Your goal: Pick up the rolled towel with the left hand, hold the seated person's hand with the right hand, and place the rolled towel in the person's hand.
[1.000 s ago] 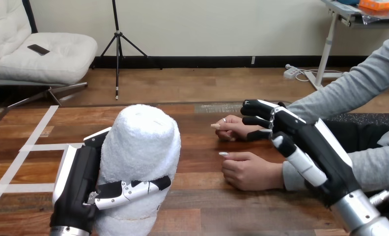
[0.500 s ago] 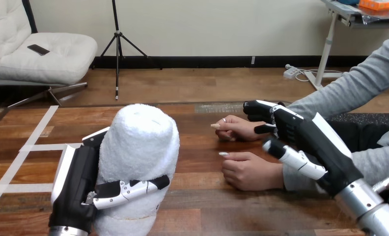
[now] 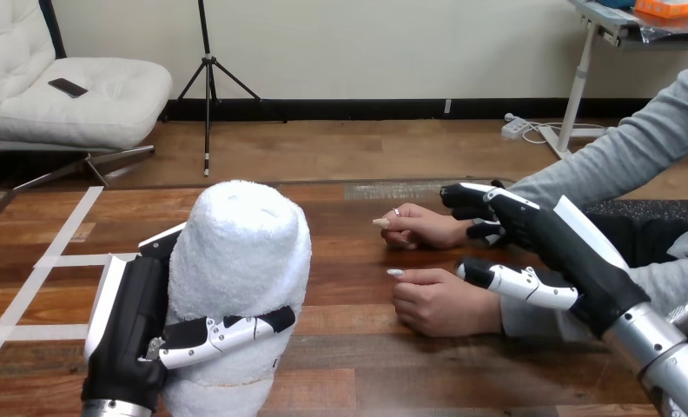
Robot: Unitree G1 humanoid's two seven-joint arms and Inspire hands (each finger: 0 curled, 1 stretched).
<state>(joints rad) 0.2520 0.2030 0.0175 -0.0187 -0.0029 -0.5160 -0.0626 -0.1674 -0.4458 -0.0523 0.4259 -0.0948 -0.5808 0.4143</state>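
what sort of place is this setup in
Probably a robot test bench, not a home: a wooden table marked with white tape, and a rolled towel gripped by the left robot hand.

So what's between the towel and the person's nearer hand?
Only bare table between the towel and the person's nearer hand, seen in the head view.

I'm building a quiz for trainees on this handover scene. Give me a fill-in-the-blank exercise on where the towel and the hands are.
The robot hand curled round the rolled towel is its ____ one.
The towel is held ____, not lying flat.
The person's hands rest on the table at the view's ____ side.
The thumb of the robot's right hand points toward the view's ____.
Missing words: left; upright; right; left.
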